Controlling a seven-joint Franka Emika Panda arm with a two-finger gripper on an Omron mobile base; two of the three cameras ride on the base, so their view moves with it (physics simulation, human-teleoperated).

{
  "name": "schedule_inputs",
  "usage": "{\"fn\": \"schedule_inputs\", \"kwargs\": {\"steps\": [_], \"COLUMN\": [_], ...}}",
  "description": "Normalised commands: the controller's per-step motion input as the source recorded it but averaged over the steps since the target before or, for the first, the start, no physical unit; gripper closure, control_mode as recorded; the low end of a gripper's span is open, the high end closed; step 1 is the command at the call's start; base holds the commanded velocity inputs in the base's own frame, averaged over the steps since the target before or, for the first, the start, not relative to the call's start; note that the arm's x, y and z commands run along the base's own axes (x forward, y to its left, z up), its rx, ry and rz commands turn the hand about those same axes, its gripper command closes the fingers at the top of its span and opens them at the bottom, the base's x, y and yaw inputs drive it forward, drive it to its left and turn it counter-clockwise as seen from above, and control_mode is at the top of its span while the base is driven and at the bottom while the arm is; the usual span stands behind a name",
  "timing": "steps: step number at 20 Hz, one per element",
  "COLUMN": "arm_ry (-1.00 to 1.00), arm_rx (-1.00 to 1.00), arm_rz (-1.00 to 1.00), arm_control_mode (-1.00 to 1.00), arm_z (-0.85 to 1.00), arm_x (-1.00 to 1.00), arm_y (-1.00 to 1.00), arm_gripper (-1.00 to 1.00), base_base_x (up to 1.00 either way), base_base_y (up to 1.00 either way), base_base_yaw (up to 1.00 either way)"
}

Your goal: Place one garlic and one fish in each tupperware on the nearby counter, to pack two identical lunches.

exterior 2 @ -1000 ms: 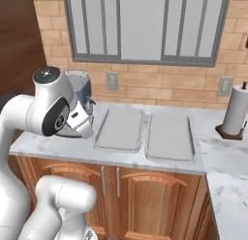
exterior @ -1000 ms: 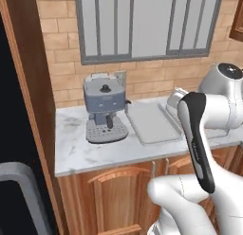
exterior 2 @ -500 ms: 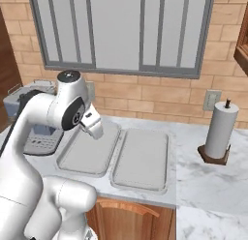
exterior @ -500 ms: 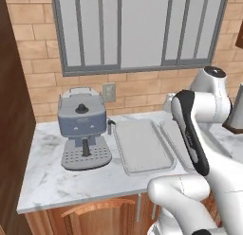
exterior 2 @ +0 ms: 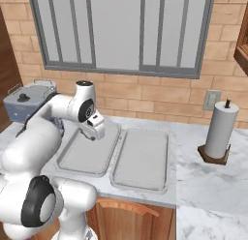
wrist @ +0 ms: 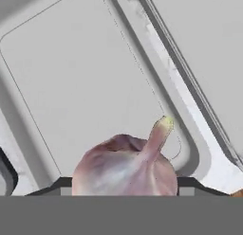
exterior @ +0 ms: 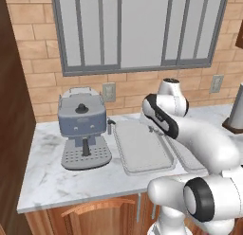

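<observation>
Since the earlier frames the base had driven on along the cabinets: the whole scene slid across both base views, so the camera moved, not the things. Over the same span the arm swung from a raised pose to reach out above the trays.

Gripper hung over the left tupperware, near its near right corner. Its own camera showed a garlic bulb clamped between the two dark fingers, pinkish-white, pointed tip leaning toward 1 o'clock. So: gripper closed on the garlic, bulb off the tray floor as far as could be told. Below the bulb lay the bare floor of the left tupperware, its rounded corner at about 3 o'clock from the bulb. A strip of marble showed beyond that rim, then the edge of the right tupperware toward 2 o'clock.

Right base view: two trays side by side on the tabletop, long edges nearly touching, the right tupperware at 3 o'clock from the left one. Nothing seen lying in either.

Left base view: the arm crossed over the near tray; the gripper itself showed just below the wrist. An espresso machine stood on the tabletop at 9 o'clock from the trays, well apart from them. A paper towel roll on a wooden stand stood at 3 o'clock, near the wall.
</observation>
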Motion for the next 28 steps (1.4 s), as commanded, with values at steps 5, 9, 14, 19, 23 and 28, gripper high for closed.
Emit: {"fn": "schedule_inputs", "kwargs": {"steps": [5, 9, 14, 19, 23, 28], "arm_ry": [-0.07, -0.11, 0.00, 0.00, -0.02, -0.03], "arm_rx": [0.00, -0.02, -0.05, -0.04, 0.00, 0.00], "arm_rz": [0.07, 0.07, 0.06, 0.04, 0.00, 0.00], "arm_control_mode": [-1.00, -1.00, -1.00, -1.00, -1.00, -1.00], "arm_z": [-0.90, -0.80, -0.69, -0.53, 0.16, 0.88], "arm_x": [0.37, 0.46, 0.78, 0.67, 0.00, -0.10], "arm_y": [0.00, 0.07, 0.14, 0.14, 0.00, 0.00], "arm_gripper": [1.00, 1.00, 1.00, -1.00, -1.00, -1.00], "base_base_x": [0.00, 0.00, 0.00, 0.00, 0.00, 0.00], "base_base_y": [0.00, 0.00, 0.00, 0.00, 0.00, 0.00], "base_base_yaw": [0.00, 0.00, 0.00, 0.00, 0.00, 0.00]}}
